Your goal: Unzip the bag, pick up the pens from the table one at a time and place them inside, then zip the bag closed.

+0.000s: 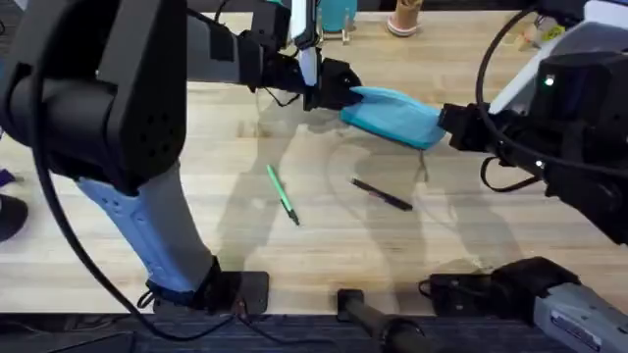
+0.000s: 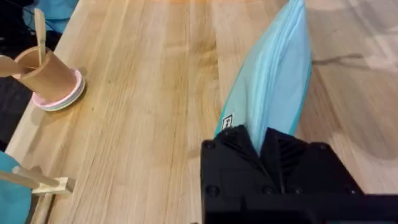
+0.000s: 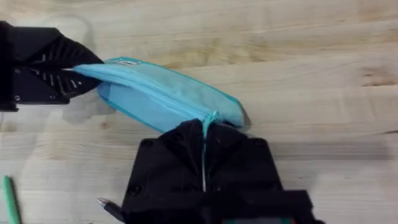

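Observation:
The teal-blue bag [image 1: 392,116] is held at both ends just above the table [image 1: 212,222], its zipper edge turned up. My left gripper [image 1: 343,95] is shut on the bag's far-left end. In the left wrist view the bag [image 2: 273,81] runs away from the shut left gripper [image 2: 261,146]. My right gripper [image 1: 446,123] is shut on the bag's right end. In the right wrist view the right gripper [image 3: 204,134] pinches the zipper end of the bag [image 3: 161,93], with the left gripper [image 3: 62,65] on its other end. The green pen [image 1: 283,194] and the black pen [image 1: 383,194] lie nearer the front.
A brown cup with a wooden stick on a pink saucer [image 2: 53,81] stands near the table's back edge, also seen from overhead as the cup [image 1: 402,20]. A small wooden block [image 2: 46,183] lies close to it. Dark arm bases [image 1: 491,289] sit along the front edge.

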You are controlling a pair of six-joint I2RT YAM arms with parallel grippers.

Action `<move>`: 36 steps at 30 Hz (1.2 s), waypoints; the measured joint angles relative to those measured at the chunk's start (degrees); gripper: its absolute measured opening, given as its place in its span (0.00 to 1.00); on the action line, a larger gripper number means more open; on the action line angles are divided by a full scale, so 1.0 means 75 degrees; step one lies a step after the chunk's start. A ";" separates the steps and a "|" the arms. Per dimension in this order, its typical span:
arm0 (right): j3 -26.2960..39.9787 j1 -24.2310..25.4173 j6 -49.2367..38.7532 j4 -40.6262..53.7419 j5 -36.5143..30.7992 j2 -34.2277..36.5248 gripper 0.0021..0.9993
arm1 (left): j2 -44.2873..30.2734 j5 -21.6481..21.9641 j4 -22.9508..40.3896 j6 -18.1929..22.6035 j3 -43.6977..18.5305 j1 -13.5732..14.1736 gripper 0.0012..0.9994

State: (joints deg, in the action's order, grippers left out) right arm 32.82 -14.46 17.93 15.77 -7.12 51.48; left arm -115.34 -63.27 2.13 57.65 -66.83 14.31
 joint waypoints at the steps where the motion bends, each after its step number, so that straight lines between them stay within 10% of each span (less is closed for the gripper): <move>1: 0.0000 0.0000 0.0000 -0.0011 0.0026 0.0000 0.03 | -0.0001 -0.0002 0.0000 0.0000 0.0002 0.0000 0.04; 17: -0.0006 -0.0073 0.0361 -0.1005 0.0651 0.0491 0.03 | 0.0001 0.0007 -0.0003 0.0000 0.0000 -0.0006 0.04; 36: 0.0200 -0.1685 0.0609 -0.3275 0.0670 0.2582 0.03 | -0.0001 -0.0022 0.0030 0.0000 0.0000 -0.0009 0.04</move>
State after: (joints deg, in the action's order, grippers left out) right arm 34.31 -27.09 22.50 -8.79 -2.10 70.85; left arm -115.35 -63.44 2.36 57.65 -66.83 14.24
